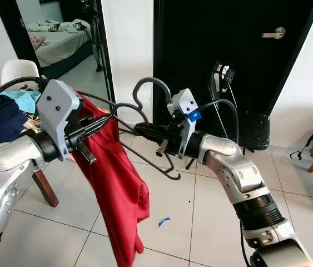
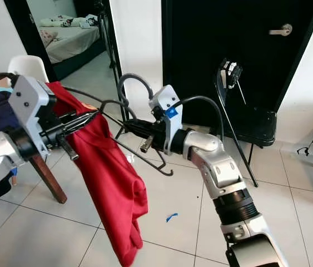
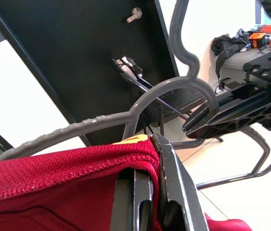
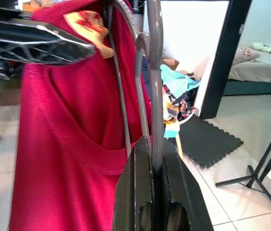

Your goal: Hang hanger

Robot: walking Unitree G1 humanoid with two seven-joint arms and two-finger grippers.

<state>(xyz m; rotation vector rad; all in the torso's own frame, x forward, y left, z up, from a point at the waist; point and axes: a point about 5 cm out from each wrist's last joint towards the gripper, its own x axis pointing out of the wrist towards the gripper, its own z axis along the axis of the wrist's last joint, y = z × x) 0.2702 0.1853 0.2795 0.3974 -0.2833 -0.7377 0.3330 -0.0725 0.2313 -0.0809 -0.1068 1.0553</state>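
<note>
Both arms are raised mid-air over a tiled floor (image 1: 200, 222), well clear of it; a black door (image 1: 228, 50) stands behind, an open doorway to a bedroom is at the robot's left, and a folding chair (image 1: 251, 128) stands near the door, behind the right arm. A grey hanger (image 1: 145, 119) is held by the right gripper, apart from any rail or wall; its long axis runs roughly level from left to right, slanting down toward the right end, and its hook (image 1: 148, 89) rises above the middle. A red shirt (image 1: 117, 189) hangs from the left gripper. The left gripper (image 1: 98, 123) is clamped on the shirt collar; the right gripper (image 1: 145, 130) is closed on the hanger near the hook's base. A white chair (image 1: 17, 69) and a clothes pile (image 1: 6, 111) lie at far left.
</note>
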